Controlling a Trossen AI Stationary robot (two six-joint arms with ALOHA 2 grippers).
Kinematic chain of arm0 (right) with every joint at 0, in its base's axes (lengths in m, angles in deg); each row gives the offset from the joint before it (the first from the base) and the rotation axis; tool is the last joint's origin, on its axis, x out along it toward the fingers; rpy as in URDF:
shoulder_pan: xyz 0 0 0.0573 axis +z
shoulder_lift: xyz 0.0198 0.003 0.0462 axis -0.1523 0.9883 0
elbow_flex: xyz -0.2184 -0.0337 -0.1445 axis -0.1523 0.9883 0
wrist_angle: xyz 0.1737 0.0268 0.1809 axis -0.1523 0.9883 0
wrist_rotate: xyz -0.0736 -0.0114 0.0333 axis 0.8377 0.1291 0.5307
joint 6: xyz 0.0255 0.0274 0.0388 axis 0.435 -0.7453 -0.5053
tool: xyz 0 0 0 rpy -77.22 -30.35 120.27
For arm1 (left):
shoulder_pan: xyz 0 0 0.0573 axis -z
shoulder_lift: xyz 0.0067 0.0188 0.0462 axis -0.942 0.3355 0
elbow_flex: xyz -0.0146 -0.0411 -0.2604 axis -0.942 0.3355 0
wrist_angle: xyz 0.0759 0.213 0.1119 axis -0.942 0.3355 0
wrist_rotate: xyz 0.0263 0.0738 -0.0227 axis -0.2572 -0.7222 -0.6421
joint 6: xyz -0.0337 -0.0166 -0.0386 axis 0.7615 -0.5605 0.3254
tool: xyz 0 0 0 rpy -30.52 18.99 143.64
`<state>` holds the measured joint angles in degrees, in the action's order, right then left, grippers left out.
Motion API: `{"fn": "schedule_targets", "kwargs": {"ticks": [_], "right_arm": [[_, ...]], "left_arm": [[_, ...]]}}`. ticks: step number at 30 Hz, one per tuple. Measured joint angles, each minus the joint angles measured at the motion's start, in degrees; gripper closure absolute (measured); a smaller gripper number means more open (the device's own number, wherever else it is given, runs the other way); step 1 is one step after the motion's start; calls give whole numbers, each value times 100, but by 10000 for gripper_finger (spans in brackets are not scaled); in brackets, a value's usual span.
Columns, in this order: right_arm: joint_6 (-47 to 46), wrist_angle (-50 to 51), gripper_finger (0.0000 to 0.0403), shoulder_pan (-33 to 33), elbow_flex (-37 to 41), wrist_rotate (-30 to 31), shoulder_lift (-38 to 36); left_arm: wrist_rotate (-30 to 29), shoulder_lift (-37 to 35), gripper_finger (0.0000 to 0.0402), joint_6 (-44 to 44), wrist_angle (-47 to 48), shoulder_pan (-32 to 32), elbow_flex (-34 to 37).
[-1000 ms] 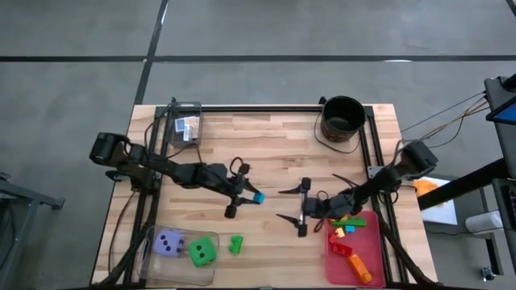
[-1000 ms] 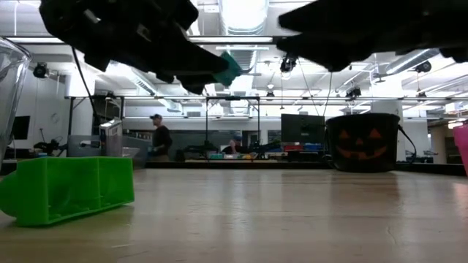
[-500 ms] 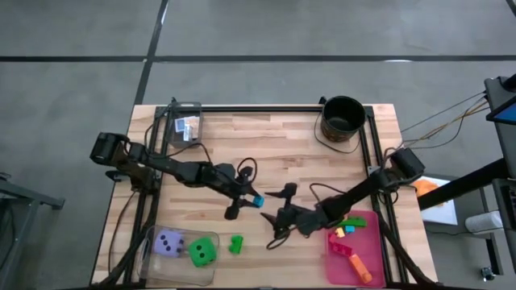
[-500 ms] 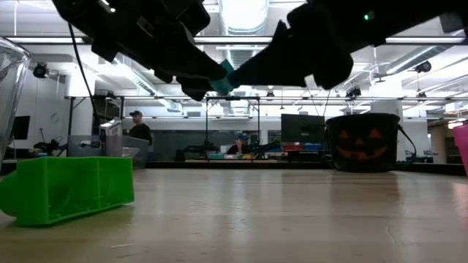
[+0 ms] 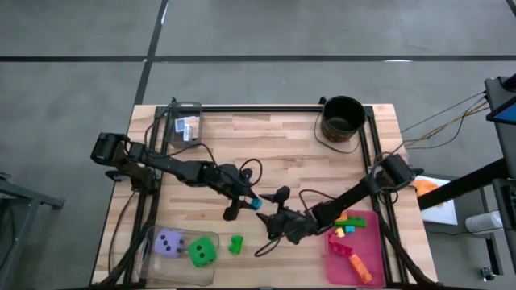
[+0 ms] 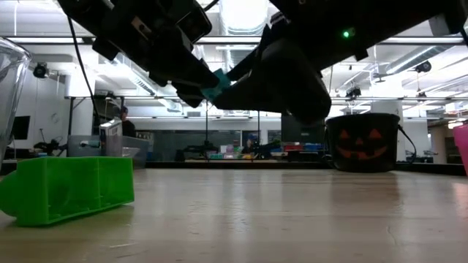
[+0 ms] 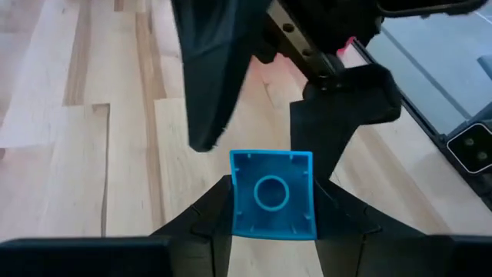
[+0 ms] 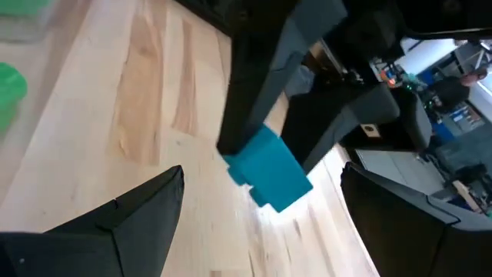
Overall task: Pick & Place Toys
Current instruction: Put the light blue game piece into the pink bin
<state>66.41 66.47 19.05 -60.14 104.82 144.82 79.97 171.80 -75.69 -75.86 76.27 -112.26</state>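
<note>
Teal brick point(image 7: 272, 193) sits pinched between the fingers of my left gripper point(image 5: 246, 201), held in the air above the middle of the wooden table point(image 5: 282, 145). Just to its right, my right gripper point(image 5: 270, 223) faces it with jaws spread wide and nothing in them, one finger on either side of the brick in my right wrist view without touching it. I can read no lettering on the brick.

Above mid-table, the left gripper point(image 5: 246, 205) is clamped on a small teal plastic brick point(image 5: 257, 204); the right gripper point(image 5: 268, 226), fingers spread wide, faces it closely.
</note>
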Motion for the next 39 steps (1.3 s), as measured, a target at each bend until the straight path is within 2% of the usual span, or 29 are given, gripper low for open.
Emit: {"fn": "schedule_targets", "kwargs": {"ticks": [8, 11, 14, 23, 35, 38, 39], "right_arm": [[233, 6, 55, -8, -226, 21, 174], [236, 5, 76, -24, -261, 22, 213], [241, 5, 120, -24, -270, 25, 215], [454, 186, 290, -17, -280, 39, 189], [466, 275, 292, 20, -331, 44, 187], [335, 257, 297, 52, -331, 67, 186], [243, 239, 313, 60, -330, 57, 182]], "left_arm": [[1, 0, 270, 2, -2, -3, 0], [2, 0, 270, 1, -2, -3, 0], [2, 0, 270, 2, -2, -3, 0], [68, 0, 270, 136, 15, -3, 0], [127, 0, 269, -46, -3, -12, 0], [149, -3, 225, -377, -91, -12, 0], [239, -10, 203, -523, -178, -10, 2]]}}
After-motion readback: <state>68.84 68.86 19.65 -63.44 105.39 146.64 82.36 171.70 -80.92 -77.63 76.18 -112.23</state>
